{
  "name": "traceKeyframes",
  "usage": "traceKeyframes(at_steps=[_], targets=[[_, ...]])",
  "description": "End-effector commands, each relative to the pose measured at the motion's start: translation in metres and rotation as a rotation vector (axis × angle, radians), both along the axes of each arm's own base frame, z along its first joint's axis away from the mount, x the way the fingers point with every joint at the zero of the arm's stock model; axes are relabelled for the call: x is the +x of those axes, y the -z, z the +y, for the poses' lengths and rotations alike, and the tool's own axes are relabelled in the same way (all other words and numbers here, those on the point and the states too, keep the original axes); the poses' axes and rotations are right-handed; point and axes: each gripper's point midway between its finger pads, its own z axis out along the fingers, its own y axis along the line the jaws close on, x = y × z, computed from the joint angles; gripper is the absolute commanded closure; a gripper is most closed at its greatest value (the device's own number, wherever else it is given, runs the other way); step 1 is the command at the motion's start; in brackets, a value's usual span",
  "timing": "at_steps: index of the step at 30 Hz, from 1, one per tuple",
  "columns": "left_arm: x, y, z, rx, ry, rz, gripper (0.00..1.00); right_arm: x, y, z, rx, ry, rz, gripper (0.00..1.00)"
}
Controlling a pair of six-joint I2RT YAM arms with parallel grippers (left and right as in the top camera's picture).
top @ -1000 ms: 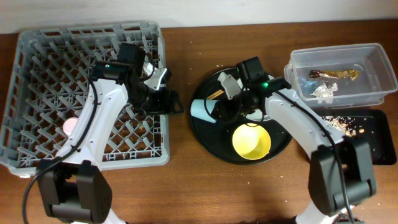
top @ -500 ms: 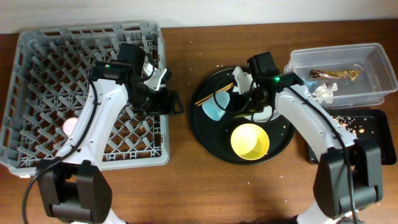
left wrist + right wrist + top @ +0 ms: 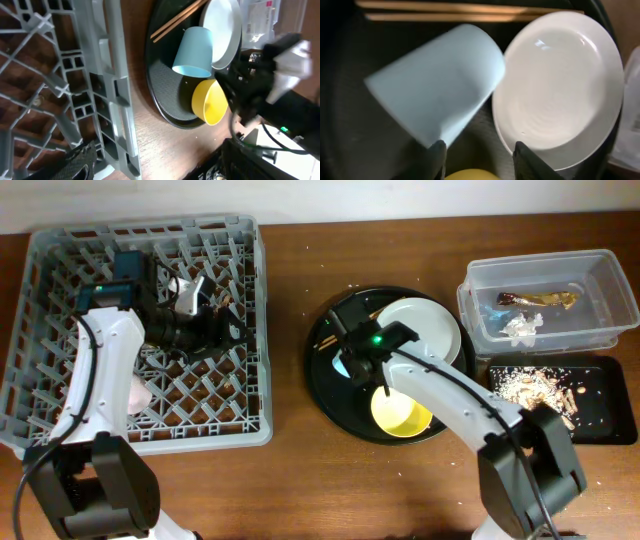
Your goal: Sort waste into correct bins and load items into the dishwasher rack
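The right claw is hanging over the large round black tray in the middle of the desk, its two fingers standing well apart and gripping nothing. The light-blue cup is lying on its side just ahead of them, its lower edge reaching one finger; I cannot tell whether they are actually touching. The pale plate is sitting beside the cup, toward the right edge of the desk, and the wooden chopsticks are lying beyond both, toward the far edge. The yellow bowl is resting upright on the near side of that tray, partly under the right arm.

The left claw is hovering inside the dishwasher rack, which is filling the far-left corner; its fingers are spread wide with nothing between them. The pink cup is lying in the rack toward the left edge, half hidden by the arm.

At the far-right corner the clear tub is holding the brown-gold wrapper and the crumpled tissue. Just in front of it, along the right edge, the shallow black tray is carrying the beige food scraps.
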Motion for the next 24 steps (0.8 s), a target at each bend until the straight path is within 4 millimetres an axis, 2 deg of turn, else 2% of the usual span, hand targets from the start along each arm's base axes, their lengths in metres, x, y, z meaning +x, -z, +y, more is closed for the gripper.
traceKeyframes(at_steps=[1,4,6,9,11,14,17,19,24], targets=[[0.003,-0.006,-0.006,-0.030,0.049,-0.047,0.20,0.003,0.011,-0.012,-0.151,-0.019,-0.025,0.56],[0.003,-0.006,-0.005,-0.027,0.048,-0.045,0.20,-0.002,0.011,-0.003,-0.154,-0.050,-0.020,0.56],[0.003,-0.005,-0.004,-0.019,0.047,-0.045,0.20,-0.015,0.015,0.006,-0.160,-0.101,0.025,0.56],[0.003,-0.003,-0.002,-0.004,0.045,-0.043,0.20,-0.032,0.016,0.026,-0.176,-0.171,0.039,0.56],[0.003,-0.003,-0.002,-0.005,0.045,-0.042,0.20,-0.035,0.016,0.038,-0.167,-0.196,0.024,0.55],[0.003,-0.003,-0.002,-0.005,0.045,-0.042,0.20,-0.015,0.015,0.036,-0.131,-0.111,-0.051,0.55],[0.003,-0.003,-0.002,-0.006,0.046,-0.042,0.20,0.006,0.028,0.029,-0.112,-0.062,-0.077,0.56],[0.003,-0.003,-0.002,-0.005,0.045,-0.042,0.20,0.013,0.035,0.023,-0.112,-0.041,-0.076,0.65],[0.003,-0.003,-0.002,-0.006,0.045,-0.042,0.20,0.018,0.031,0.022,-0.113,-0.026,-0.104,0.72]])
